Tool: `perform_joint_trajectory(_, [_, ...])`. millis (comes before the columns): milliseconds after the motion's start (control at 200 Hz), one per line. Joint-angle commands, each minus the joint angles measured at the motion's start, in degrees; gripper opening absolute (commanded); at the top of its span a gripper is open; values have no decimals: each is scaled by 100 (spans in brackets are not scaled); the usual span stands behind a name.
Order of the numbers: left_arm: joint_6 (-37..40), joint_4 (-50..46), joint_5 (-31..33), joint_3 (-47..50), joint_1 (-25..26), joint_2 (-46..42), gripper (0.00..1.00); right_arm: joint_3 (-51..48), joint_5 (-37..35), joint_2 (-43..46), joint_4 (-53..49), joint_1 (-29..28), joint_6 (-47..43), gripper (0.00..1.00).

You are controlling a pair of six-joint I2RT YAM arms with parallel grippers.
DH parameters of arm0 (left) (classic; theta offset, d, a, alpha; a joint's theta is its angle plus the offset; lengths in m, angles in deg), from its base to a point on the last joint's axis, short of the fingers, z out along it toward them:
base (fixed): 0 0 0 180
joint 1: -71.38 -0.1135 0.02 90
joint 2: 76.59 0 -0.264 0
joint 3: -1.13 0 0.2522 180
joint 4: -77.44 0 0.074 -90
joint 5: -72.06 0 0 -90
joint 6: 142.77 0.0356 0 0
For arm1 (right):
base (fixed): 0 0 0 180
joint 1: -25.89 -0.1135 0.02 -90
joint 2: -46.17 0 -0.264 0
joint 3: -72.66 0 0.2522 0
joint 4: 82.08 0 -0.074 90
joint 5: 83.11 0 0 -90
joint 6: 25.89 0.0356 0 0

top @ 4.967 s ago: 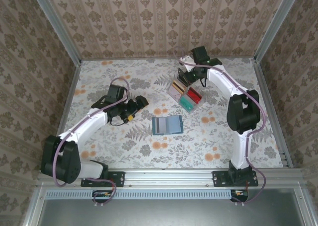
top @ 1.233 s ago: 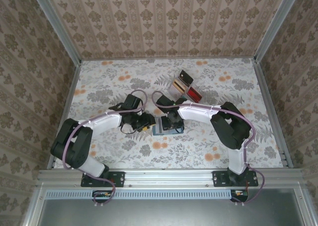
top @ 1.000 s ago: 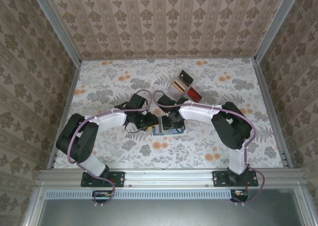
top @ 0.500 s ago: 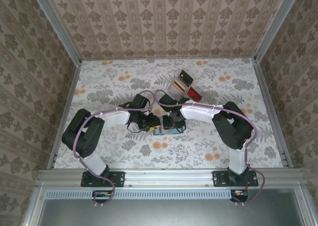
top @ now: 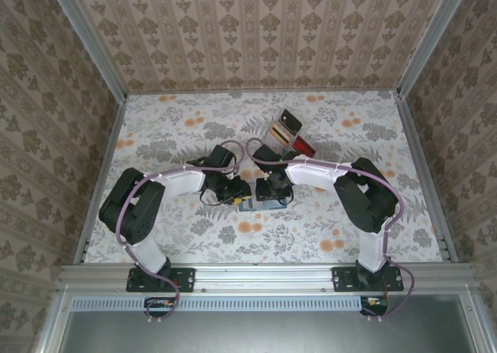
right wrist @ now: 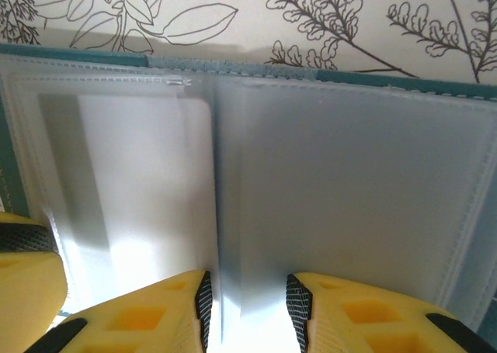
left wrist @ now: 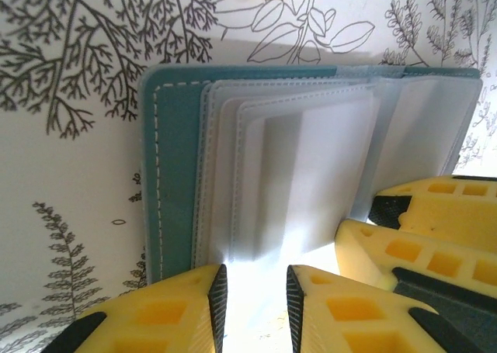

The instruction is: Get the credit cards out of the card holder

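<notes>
The teal-blue card holder [left wrist: 167, 174] lies open on the table [top: 260, 205], its pale translucent sleeves fanned out. A white credit card [right wrist: 144, 174] with a rounded corner sits inside a sleeve on the left half. My left gripper [left wrist: 252, 302] stands open by a narrow gap over the near edge of those sleeves [top: 242, 192]. Just to its right, my right gripper [right wrist: 247, 310] is also narrowly open, over the holder's middle fold [top: 272, 192]. Its yellow fingers [left wrist: 435, 213] show in the left wrist view, close beside my left ones. Nothing is clamped in either.
A clear compartment tray [top: 289, 134] with black and red contents stands behind the holder, toward the back middle. The floral tabletop [top: 194, 128] is walled on three sides. Both arms crowd the centre, leaving free room at left, right and front.
In five seconds my right arm came from the tray down onto the holder. Over the last second my left gripper slid right onto the holder's left half, and both jaws narrowed slightly.
</notes>
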Motion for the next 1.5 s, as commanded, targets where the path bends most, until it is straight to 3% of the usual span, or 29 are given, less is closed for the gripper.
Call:
perform_joint_trajectory(0, [226,-402,177,-157,40,79,30,-405,26,-589,3,23,163,36])
perform_joint_trajectory(740, [128,-10,-39,-110,200,82,29,-499,274,-804,116,125,270,34])
perform_joint_trajectory(930, [198,-11,-28,-84,115,-80,22,-519,389,-680,320,138,262,35])
perform_joint_trajectory(1115, [390,-291,152,-52,20,-235,10,-471,393,-159,248,177,218,39])
perform_joint_trajectory(1495, [980,-1113,428,-71,-264,-636,9,-660,272,1350,448,212,330,56])
